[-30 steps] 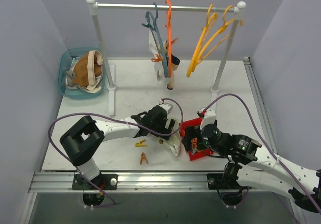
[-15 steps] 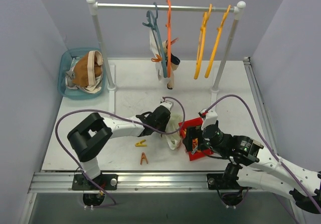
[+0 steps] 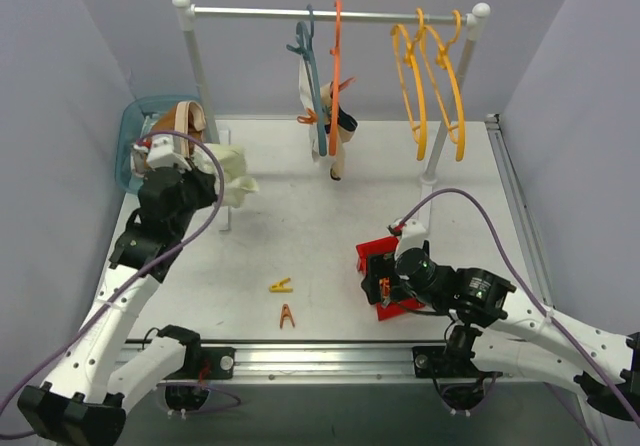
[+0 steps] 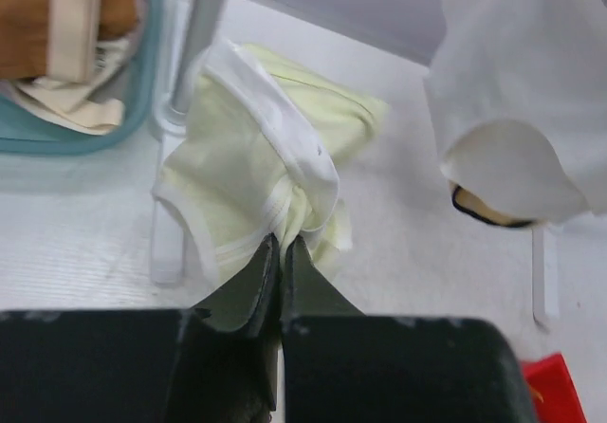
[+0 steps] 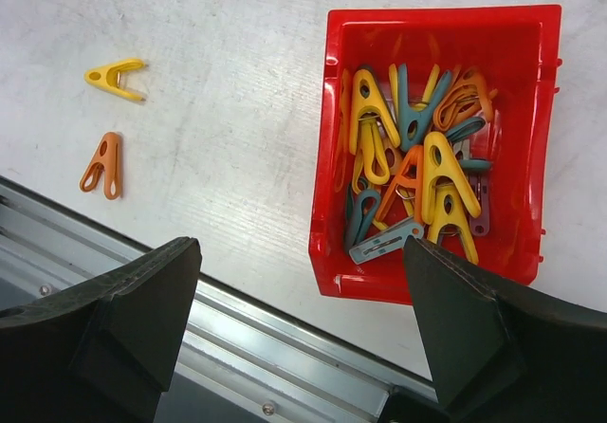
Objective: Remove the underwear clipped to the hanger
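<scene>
- 10 o'clock on the table: teal basket (image 3: pixel 128 161) heaped with brown and cream underwear (image 3: pixel 178 131), pale waistbands showing.
- Just toward 3 o'clock from the basket: left gripper (image 4: pixel 282 249), jaws pinched together on a bunched pale yellow-cream brief (image 4: pixel 248 143) with white trim, draped against the rack's left post (image 4: pixel 197 44).
- A second ago: down at table centre beside the red bin (image 3: pixel 372 256); now swung out to the basket side, cloth carried along.
- 12 o'clock, on the rail (image 3: pixel 250 11): blue hanger (image 3: pixel 318 91) and orange hanger (image 3: pixel 337 66), with a white brief (image 3: pixel 305 91) and a darker piece (image 3: pixel 345 123) clipped on.
- 1 o'clock: yellow hangers (image 3: pixel 420 144), turned more face-on than before.
- 6 o'clock: yellow peg (image 3: pixel 281 286) and orange peg (image 3: pixel 287 315) loose on the table, unmoved.
- 4 o'clock: right gripper (image 5: pixel 303 319) over the peg-filled bin, fingers spread wide, nothing between them.
- Hard to read: shape of the darker piece, folded behind the hangers; basket cut off at the left wrist view's edge.
</scene>
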